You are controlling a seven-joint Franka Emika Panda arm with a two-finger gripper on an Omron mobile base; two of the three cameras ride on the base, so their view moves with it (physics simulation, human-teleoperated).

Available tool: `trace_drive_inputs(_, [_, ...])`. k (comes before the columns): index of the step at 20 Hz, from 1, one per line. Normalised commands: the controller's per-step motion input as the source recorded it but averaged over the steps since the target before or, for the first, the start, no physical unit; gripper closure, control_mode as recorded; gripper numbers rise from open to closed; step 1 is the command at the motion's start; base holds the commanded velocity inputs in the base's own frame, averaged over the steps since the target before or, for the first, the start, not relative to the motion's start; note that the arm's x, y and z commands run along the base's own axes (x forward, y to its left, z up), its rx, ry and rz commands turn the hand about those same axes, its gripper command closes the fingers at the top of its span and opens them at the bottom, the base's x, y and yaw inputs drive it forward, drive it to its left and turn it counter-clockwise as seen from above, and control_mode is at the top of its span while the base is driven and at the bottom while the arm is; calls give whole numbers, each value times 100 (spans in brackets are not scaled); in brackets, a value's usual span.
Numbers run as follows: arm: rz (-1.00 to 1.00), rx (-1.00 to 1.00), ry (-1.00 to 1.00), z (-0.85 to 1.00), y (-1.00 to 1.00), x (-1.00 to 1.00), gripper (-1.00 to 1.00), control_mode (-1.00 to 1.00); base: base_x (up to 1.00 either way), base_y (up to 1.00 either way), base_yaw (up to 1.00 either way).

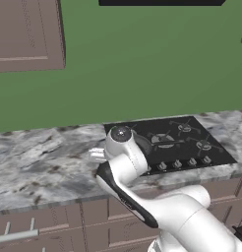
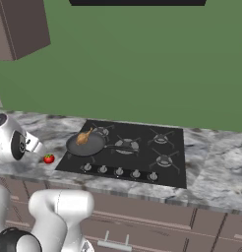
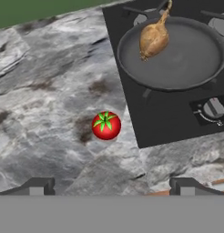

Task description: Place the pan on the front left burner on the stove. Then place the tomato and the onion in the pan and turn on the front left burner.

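Red, glossy: tomato (image 3: 106, 125) w/ green stem top, sitting on grey marbled counter (image 3: 45, 95), ahead of the fingertips (image 3: 37, 187) and roughly midway between them, slightly nearer the left one; apart from both, nothing touching it. Gripper (image 3: 111, 189) is hovering w/ jaws spread as wide as they go, holding nothing. Stove (image 3: 177, 113) edge is lying just beyond the tomato toward the right finger's side; pan (image 3: 177, 57) is resting on front left burner (image 2: 88, 146), farther out than the tomato, w/ onion (image 3: 154, 38) already lying inside near its far-left rim. Handling, est.: tomato is prob. light, smooth-skinned, round, so likely to roll or slip if nudged off-centre; soft enough to want a gentle squeeze. Best hold: across its widest part, pads on opposite sides, coming straight down over the stem. Knob (image 3: 213, 108) is showing near the right finger's far side, not yet turned as far as can be judged. Brands/labels/writing: none legible; faint marks round the knob too small to read.
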Motion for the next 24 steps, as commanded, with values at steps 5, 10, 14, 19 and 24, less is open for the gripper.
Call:
trace_drive_inputs(5, [0,0,0,-19,0,0,-100,-100,0,0,0])
trace_drive_inputs(10, [0,0,0,-20,0,5,-100,-100,0,0,0])
trace_drive_inputs(14, [0,0,0,-13,-1,14,-100,-100,0,0,0])
trace_drive_inputs(19, [0,0,0,-13,0,20,-100,-100,0,0,0])
trace_drive_inputs(24, [0,0,0,-19,0,14,-100,-100,0,0,0])
